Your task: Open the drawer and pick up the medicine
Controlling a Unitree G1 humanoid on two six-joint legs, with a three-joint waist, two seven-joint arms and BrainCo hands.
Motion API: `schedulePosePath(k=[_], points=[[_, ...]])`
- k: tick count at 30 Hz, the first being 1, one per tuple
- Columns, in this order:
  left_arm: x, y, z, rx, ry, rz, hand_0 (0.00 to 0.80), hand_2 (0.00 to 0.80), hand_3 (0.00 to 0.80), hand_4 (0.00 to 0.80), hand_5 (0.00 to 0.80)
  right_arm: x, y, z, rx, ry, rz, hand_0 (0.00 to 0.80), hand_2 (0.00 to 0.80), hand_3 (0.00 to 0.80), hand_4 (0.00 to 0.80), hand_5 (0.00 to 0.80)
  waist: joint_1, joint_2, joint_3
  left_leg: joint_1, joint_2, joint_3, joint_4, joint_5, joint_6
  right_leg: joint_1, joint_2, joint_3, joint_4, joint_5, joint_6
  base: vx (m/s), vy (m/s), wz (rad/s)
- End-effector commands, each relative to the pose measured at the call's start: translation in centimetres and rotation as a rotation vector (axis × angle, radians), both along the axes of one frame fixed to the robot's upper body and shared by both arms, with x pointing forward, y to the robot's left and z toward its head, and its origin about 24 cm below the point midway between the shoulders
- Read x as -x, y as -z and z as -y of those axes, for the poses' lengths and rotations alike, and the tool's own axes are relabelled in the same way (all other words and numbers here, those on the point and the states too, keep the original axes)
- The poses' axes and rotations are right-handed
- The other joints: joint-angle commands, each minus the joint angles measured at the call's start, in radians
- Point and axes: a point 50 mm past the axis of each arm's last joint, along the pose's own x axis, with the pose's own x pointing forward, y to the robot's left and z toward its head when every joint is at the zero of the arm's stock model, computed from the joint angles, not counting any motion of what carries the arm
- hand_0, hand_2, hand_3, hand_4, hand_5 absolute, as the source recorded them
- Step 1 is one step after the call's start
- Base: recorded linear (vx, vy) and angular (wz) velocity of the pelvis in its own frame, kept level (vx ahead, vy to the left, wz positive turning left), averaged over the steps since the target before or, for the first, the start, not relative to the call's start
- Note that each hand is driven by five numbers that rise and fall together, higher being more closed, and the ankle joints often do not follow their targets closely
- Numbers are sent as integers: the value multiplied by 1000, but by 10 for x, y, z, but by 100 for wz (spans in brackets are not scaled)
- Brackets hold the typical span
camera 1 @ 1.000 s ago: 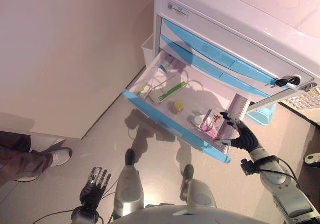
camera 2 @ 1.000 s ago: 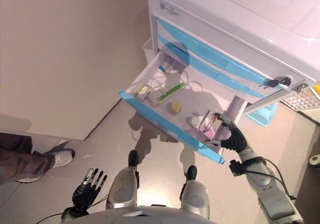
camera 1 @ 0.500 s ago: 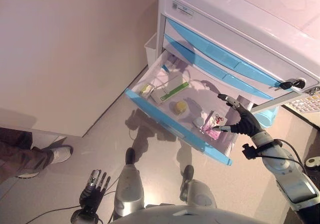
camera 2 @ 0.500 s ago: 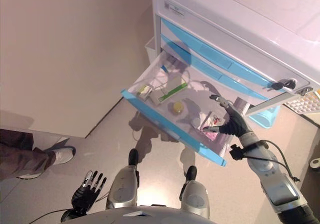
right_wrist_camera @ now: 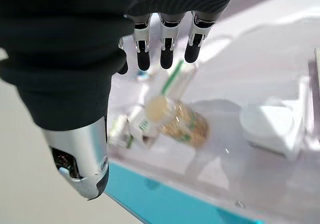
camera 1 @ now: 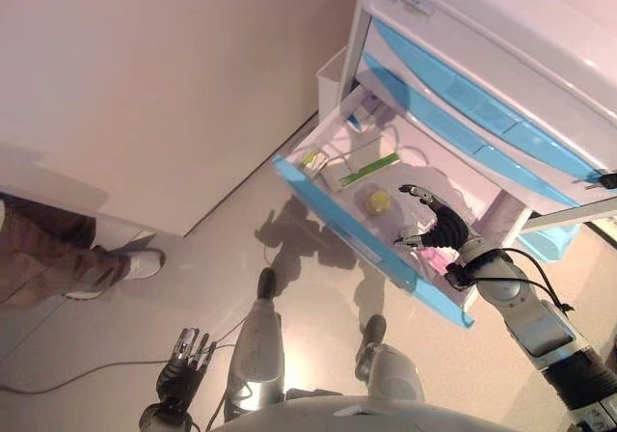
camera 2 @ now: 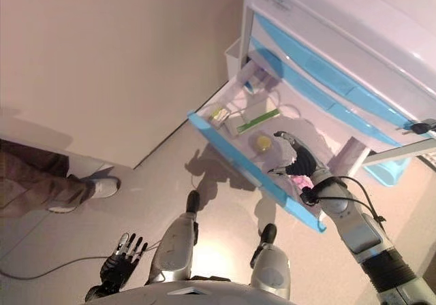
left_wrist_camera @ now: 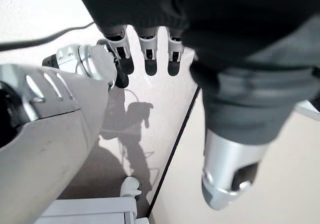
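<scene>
I am hovering my right hand [camera 1: 436,229], fingers [right_wrist_camera: 162,44] released and holding nothing, over the open drawer [camera 1: 339,228]; the medicine bottle [right_wrist_camera: 176,120] is lying inside, at ten o'clock from the hand. I am judging I should reach forward and left, straddling the bottle before curling. My left hand [camera 1: 182,363] is hanging relaxed by the floor.

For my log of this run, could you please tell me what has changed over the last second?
The right hand has moved from the open drawer's right front corner inward above its contents, toward the yellow-capped bottle, open and holding nothing. The camera also shifted. The drawer's contents and the hanging left hand are unchanged.
</scene>
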Motion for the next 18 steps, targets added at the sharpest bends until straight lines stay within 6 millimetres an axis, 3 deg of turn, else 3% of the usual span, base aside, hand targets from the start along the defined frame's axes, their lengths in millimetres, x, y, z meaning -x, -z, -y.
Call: schedulePosePath(k=[1,8,18], points=[[-4,-4,-6,-41,60,20,0,0,0,0,0,-8,-12,-9,29,-12,82,0,0,0,0,0,25,-14,3,1,14,-15,94,-74,30,-87,-21,-24,67,71,-30,-2,-4,17],[-10,-5,-6,-46,84,29,0,0,0,0,0,-18,3,-5,65,54,59,0,0,0,0,0,46,2,30,-23,2,-34,107,-70,34,-102,-32,-43,90,66,-34,-4,-8,8],[-12,-8,-6,-56,111,40,0,0,0,0,0,-29,0,1,108,115,108,0,0,0,0,0,64,12,45,-31,-7,-46,102,-67,39,-109,-36,-56,101,65,-36,4,-8,6]])
